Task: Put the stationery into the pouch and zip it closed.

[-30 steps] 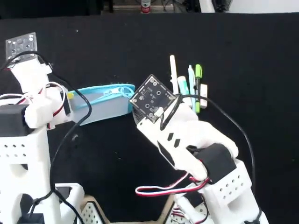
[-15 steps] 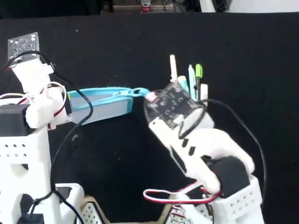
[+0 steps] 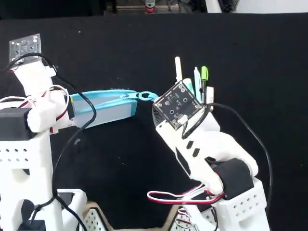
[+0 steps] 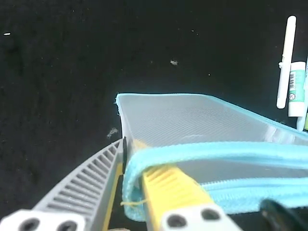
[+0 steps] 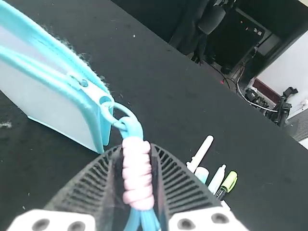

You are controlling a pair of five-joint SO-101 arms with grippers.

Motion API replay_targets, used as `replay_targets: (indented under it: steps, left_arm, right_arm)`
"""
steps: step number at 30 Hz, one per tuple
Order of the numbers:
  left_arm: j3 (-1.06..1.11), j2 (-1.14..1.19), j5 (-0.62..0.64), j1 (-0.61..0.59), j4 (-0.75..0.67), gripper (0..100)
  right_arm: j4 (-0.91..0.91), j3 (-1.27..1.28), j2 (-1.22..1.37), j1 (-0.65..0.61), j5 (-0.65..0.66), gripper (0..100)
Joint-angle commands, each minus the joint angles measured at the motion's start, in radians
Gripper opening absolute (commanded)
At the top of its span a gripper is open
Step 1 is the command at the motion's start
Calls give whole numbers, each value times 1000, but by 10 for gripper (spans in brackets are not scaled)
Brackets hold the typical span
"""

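1. Steadying the pouch point(image 3: 103, 113) at its left end, the left arm point(image 3: 41, 108) is clamping its jaws on the fabric; the pouch is held up left of centre above the worktop point(image 3: 96, 48).
2. The right arm point(image 3: 207, 144) is pinching the pink zip pull point(image 5: 137, 168) in its jaws at the pouch's right end. The mouth is looking unzipped, so opening seems about finished.
3. The stationery point(image 3: 195, 86) is lying just right of the pouch, farther back, not yet loaded. Next comes releasing the pull and picking a pen.
4. Open worktop is stretching away far and right.
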Motion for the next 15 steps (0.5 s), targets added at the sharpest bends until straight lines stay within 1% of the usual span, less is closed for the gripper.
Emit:
replay_targets:
  steps: [1, 3, 7, 12, 15]
  left_arm:
    - [-4, -11, -11, 4, -6, 30]
    - [-4, -11, -11, 4, -6, 30]
    - [-4, -12, -11, 4, -5, 30]
    - [-4, -12, -11, 4, -6, 30]
    - [-7, -12, -11, 4, -8, 30]
  right_arm:
    - [43, -7, -13, 29, -6, 11]
    - [63, -7, -13, 37, -9, 11]
    - [71, -8, -13, 94, -9, 11]
    - [114, -13, -22, 100, -9, 17]
    - [161, -44, -22, 98, -9, 93]
